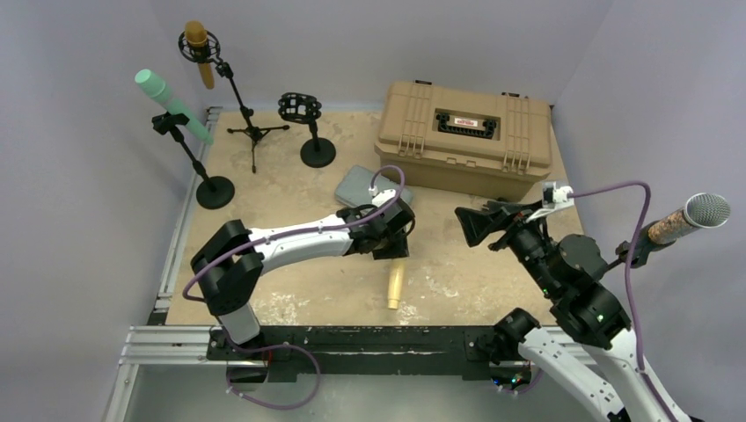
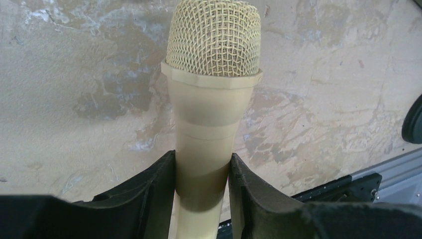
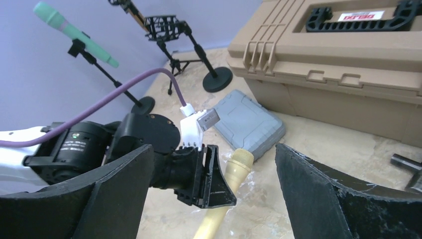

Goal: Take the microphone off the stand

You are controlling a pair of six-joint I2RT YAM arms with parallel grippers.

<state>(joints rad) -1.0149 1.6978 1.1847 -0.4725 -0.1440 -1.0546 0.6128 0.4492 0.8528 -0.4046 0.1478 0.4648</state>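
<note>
The table (image 1: 281,198) has an empty black stand (image 1: 301,110) at the back, well apart from the L gripper (image 1: 387,230). The L jaws are clamped on the cream mic (image 1: 396,286) just under its mesh head, so I think it's off the stand already. The mic's long side runs back to front: head twd the gray case (image 1: 362,186), tail twd the arm bases. The R gripper (image 1: 484,224) is near, w/ jaws wide apart and nothing in them.
</note>
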